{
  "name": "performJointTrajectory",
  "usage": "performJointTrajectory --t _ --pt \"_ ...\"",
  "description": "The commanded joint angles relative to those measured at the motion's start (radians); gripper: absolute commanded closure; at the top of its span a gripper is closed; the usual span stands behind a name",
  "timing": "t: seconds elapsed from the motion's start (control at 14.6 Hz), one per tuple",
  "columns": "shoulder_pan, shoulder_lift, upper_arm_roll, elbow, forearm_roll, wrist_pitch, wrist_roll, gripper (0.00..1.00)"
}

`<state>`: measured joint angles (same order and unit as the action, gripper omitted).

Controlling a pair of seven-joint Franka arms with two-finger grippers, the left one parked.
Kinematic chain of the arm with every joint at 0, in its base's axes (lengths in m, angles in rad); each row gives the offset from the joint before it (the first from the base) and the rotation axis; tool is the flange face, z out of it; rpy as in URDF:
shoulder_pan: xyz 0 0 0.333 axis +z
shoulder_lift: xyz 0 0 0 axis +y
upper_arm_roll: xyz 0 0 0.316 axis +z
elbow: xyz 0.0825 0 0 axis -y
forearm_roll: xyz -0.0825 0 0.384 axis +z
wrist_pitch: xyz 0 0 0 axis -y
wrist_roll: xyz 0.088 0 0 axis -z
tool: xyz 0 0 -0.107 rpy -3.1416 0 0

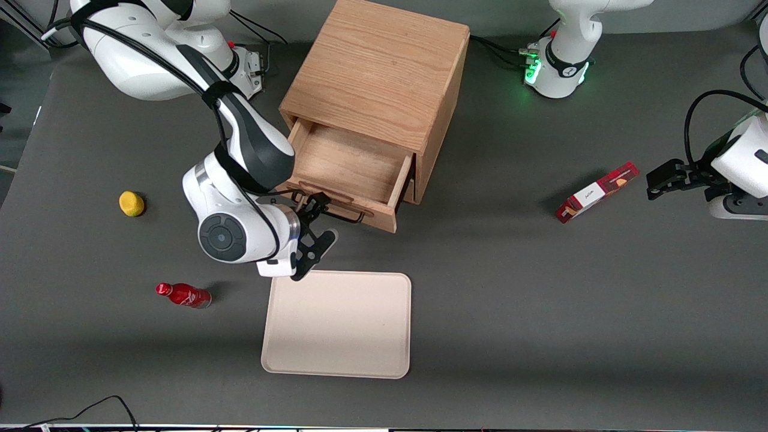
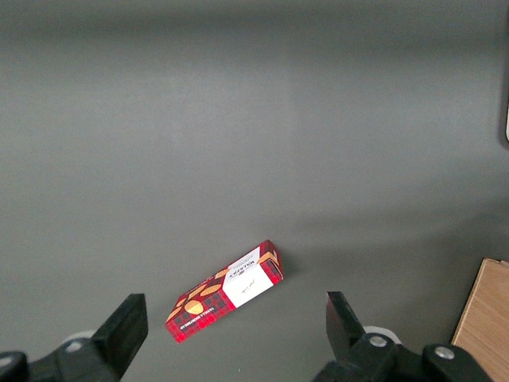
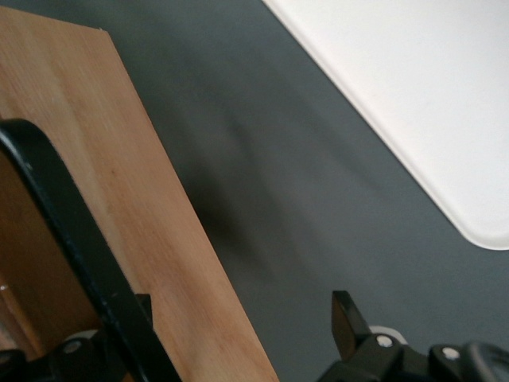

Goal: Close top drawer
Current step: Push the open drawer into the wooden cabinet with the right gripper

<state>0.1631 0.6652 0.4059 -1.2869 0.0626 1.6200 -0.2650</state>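
The wooden cabinet (image 1: 384,78) stands at the middle of the table, and its top drawer (image 1: 351,168) is pulled well out with nothing in it. A thin black wire handle (image 1: 345,215) runs along the drawer's front panel (image 3: 143,199). My gripper (image 1: 321,225) is open right at that front panel, at the end toward the working arm. One finger (image 1: 316,207) sits by the handle (image 3: 71,239). The other finger (image 3: 346,318) hangs over the bare table in front of the drawer. Nothing is held.
A beige tray (image 1: 339,327) lies just in front of the drawer, nearer the front camera (image 3: 413,95). A yellow lemon (image 1: 131,203) and a red bottle (image 1: 183,295) lie toward the working arm's end. A red box (image 1: 597,192) lies toward the parked arm's end.
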Motion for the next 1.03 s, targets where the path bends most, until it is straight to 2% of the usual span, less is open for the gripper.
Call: performJointTrajectory --t 0.0,0.96 --pt "0.015 -0.055 0.004 -0.094 0.033 0.021 0.059 0.00" --pt "0.045 -0.125 0.077 -0.256 0.056 0.034 0.164 0.00"
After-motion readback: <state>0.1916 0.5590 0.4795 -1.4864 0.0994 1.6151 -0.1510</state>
